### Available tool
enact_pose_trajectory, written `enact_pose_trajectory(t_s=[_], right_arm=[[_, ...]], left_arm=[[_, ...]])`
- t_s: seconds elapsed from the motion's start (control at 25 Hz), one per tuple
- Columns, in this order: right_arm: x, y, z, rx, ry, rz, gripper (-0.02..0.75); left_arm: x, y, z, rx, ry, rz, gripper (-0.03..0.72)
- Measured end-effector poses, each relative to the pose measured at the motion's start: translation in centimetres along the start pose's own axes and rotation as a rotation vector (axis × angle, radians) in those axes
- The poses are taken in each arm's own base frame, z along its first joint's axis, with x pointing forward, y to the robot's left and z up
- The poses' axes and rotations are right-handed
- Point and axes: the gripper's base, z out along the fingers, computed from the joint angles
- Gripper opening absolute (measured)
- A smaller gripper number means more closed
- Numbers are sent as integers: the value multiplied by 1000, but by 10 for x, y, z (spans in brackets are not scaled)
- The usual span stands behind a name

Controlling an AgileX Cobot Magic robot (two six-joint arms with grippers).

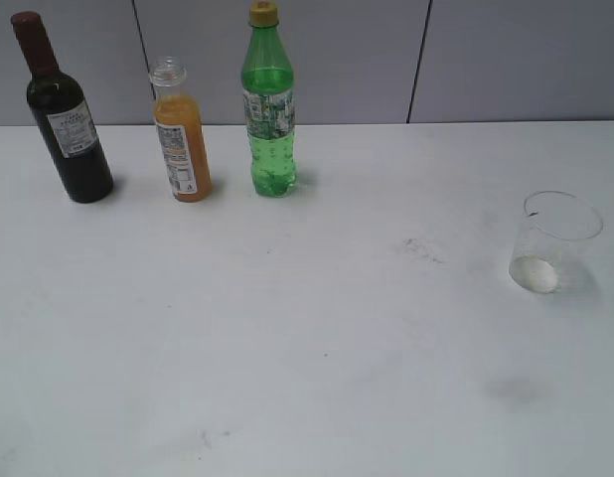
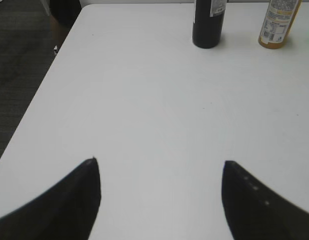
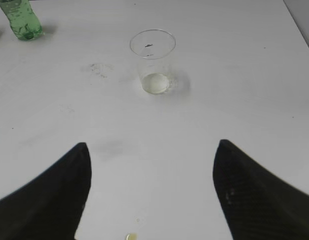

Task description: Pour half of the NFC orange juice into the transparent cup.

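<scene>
Black gripper fingers frame both wrist views over a white table, holding nothing.

Spread wide and empty, the left gripper (image 2: 159, 200) hangs above the bare white tabletop (image 1: 307, 378), and the right gripper (image 3: 152, 192) is likewise spread and empty. Toward the back left stands the small clear capless bottle of orange juice (image 1: 181, 134), upright, its white printed label too small to read. Just beside it on the left is a dark wine bottle with a maroon capsule (image 1: 65, 114) and a white label, unreadable; on its right a taller green soda bottle with a yellow cap (image 1: 269, 104), label blurred. Well apart, at the right, the clear thin-walled plastic cup (image 1: 552, 241) stands upright and empty, in front of the right gripper.
</scene>
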Motion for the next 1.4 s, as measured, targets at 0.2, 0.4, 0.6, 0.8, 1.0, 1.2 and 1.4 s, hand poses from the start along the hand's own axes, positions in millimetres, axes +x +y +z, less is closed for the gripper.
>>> enact_pose_trajectory(t_s=[0.2, 0.4, 0.6, 0.8, 1.0, 1.2, 1.4], right_arm=[[0, 0, 0, 0, 0, -1, 585], [0, 0, 0, 0, 0, -1, 585], [-4, 0, -2, 3, -39, -3, 585], [-23, -2, 0, 35, -249, -103, 585], [-26, -2, 34, 9, -305, -89, 585], [-11, -6, 83, 14, -296, -17, 585], [2, -15, 114, 94, -277, -36, 585]], left_arm=[[0, 0, 0, 0, 0, 0, 584], [0, 0, 0, 0, 0, 0, 584], [0, 0, 0, 0, 0, 0, 584], [0, 0, 0, 0, 0, 0, 584], [0, 0, 0, 0, 0, 0, 584], [0, 0, 0, 0, 0, 0, 584], [0, 0, 0, 0, 0, 0, 584]])
